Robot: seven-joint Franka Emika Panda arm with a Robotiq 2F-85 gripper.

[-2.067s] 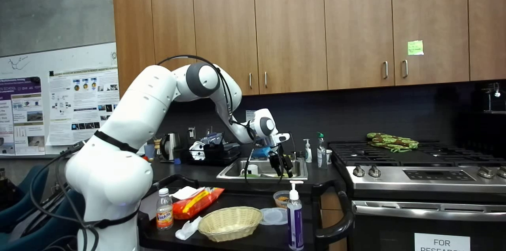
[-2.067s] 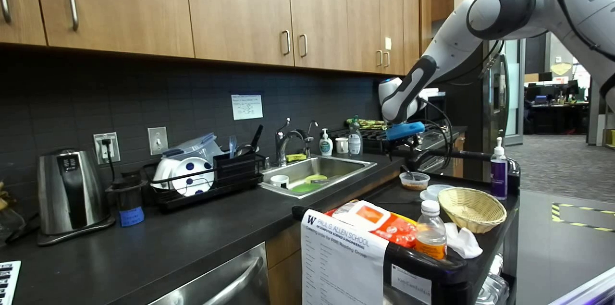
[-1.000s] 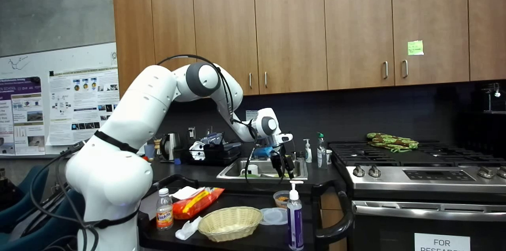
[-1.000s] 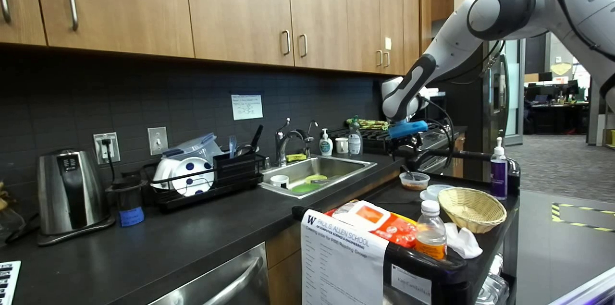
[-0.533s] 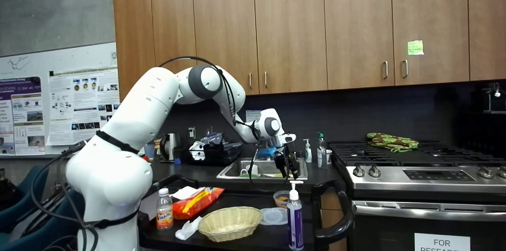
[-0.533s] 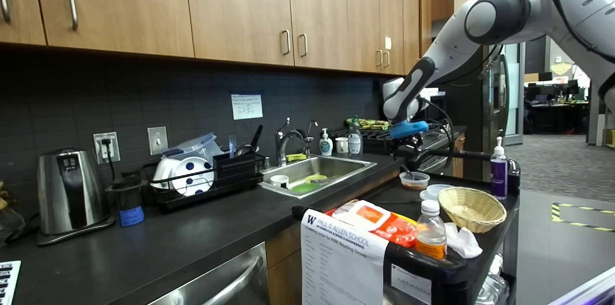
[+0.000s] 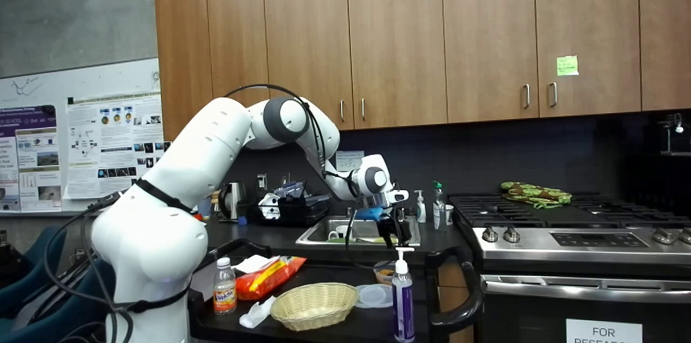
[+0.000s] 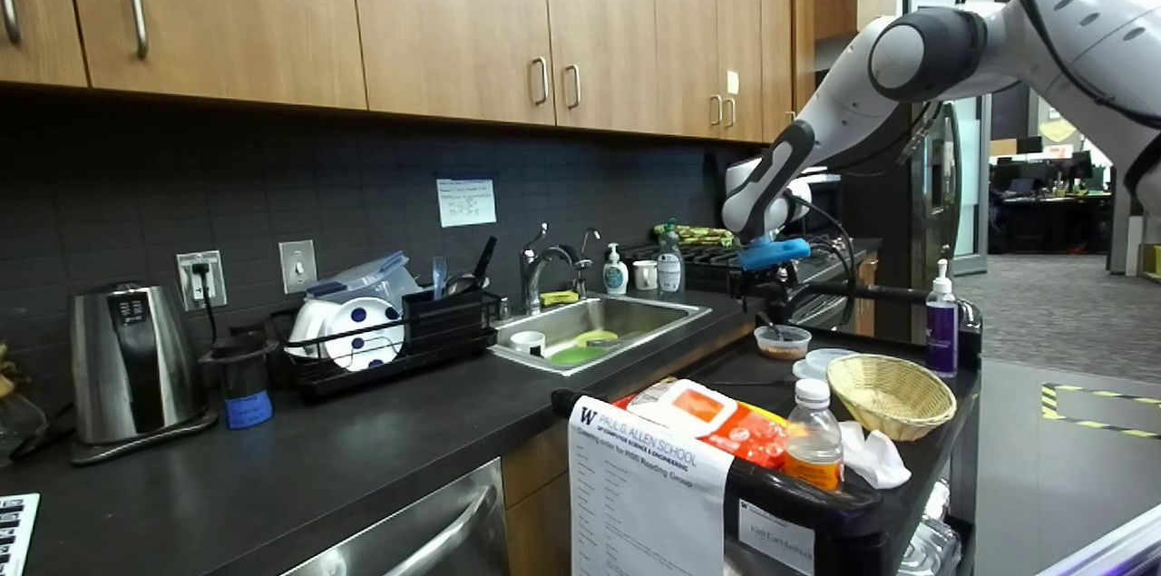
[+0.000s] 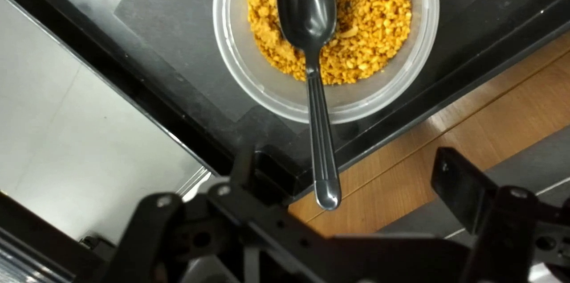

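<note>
In an exterior view, the cupboards [image 7: 397, 40] are faced nearly straight on, from well back across the cart [image 7: 324, 270], and in an exterior view the counter [image 8: 299, 476] is looked along on a slant, from near the kettle [image 8: 136, 367]. The sink [image 8: 639, 315] and the basket [image 7: 316, 316] are shared by both exterior views. In the wrist view, the tub [image 9: 285, 92] is looked down on from very close up.
</note>
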